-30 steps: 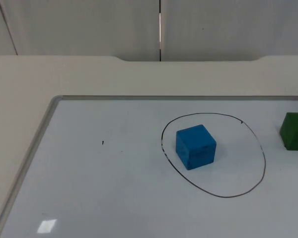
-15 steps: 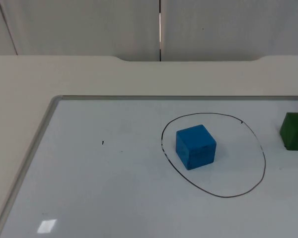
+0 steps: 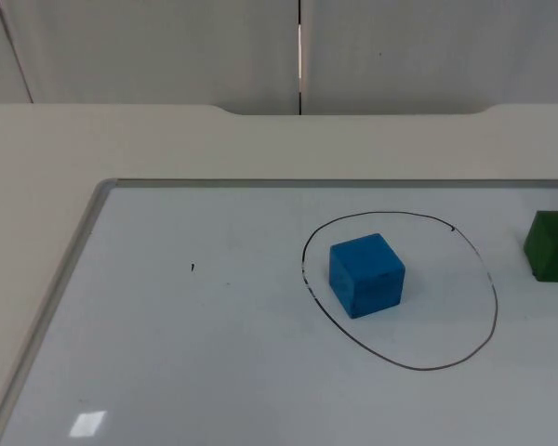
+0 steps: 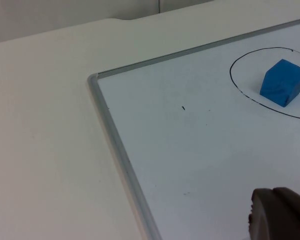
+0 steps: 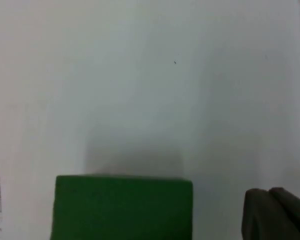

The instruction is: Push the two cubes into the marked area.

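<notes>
A whiteboard [image 3: 167,353] lies flat on the table, with a hand-drawn black ring [image 3: 492,288] on it. The blue cube [image 3: 366,275] sits inside the ring; the green cube [image 3: 551,245] sits outside it, just beyond the ring's right side. The left gripper [image 4: 280,215] hangs above the board well away from the blue cube and the right gripper [image 5: 275,212] is just beside the green one, both with their jaws shut.

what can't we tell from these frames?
- Green cube: cut off by the top view's right edge, and by the frame edge in the right wrist view; full outline unseen.
- Right gripper: one dark fingertip beside the cube; shut, contact unclear.
- Left gripper: shut and touching nothing, one fingertip at the frame edge.
- Blue cube sits inside the marked circle.
</notes>
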### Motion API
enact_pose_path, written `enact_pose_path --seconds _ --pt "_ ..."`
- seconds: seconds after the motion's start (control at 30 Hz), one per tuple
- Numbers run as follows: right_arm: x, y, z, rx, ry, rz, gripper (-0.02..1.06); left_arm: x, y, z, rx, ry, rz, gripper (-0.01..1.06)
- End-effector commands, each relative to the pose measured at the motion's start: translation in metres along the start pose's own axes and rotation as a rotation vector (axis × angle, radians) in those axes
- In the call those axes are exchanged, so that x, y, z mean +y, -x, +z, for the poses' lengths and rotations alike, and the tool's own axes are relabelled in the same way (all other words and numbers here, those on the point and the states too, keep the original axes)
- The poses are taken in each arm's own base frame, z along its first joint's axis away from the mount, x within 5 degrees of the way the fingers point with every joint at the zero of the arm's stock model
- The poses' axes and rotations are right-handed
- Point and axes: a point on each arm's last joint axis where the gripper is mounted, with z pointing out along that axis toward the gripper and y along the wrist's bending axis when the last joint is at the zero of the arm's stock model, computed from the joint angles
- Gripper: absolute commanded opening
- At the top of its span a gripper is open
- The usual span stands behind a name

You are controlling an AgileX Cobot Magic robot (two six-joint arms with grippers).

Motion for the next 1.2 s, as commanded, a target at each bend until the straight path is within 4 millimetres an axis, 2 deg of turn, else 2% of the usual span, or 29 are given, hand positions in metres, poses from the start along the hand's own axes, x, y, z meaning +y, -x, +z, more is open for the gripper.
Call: enact_pose_path --seconds 0.0,0.7,1.07,1.17 --pt "-0.002 0.003 0.000 -0.020 -0.002 0.008 0.00 0.000 -0.002 0.001 0.005 0.005 0.001 0.00" --pt "-0.001 0.001 0.000 0.008 0.001 0.080 0.00 0.000 -0.002 0.001 0.005 0.005 0.001 0.00" --pt "0.024 0.003 0.000 -0.031 0.043 0.039 0.00 0.000 -0.002 0.001 0.005 0.005 0.001 0.00" --pt "0.024 0.003 0.000 -0.036 0.044 0.042 0.00 0.000 -0.002 0.001 0.005 0.005 0.001 0.00"
